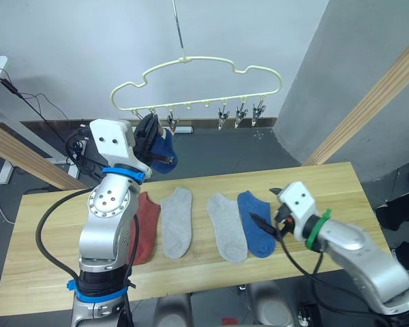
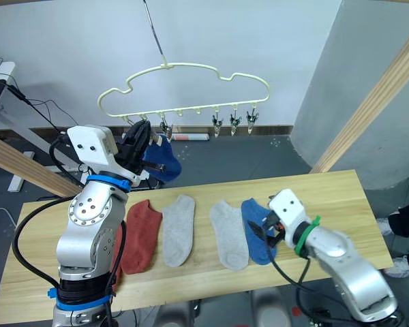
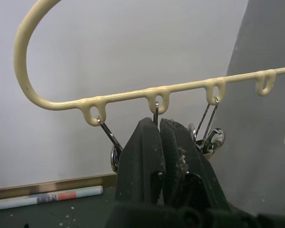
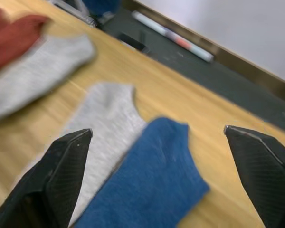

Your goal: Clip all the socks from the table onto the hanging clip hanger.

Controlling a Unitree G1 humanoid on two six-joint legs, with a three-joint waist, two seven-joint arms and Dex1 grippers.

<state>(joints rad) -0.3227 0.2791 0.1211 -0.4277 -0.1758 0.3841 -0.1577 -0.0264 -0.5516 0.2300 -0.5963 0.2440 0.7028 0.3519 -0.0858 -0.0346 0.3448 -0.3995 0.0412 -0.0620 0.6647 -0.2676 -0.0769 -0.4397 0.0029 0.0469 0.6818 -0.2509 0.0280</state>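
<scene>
A white wall point(image 1: 75, 48) meets a dark grey floor point(image 1: 225, 153); slanted wooden beams point(image 1: 368, 109) stand at both sides.

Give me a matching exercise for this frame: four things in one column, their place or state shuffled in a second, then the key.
Things:
1. left hand
2. right hand
3. rust-red sock
4. clip hanger

States:
A. hangs on a hook above the table
B. open, over the blue sock lying on the table
C. lies flat beside a grey sock
D. raised to the clips, shut on one beside the other blue sock

Pairs: 1-D, 2-B, 3-C, 4-A
</scene>
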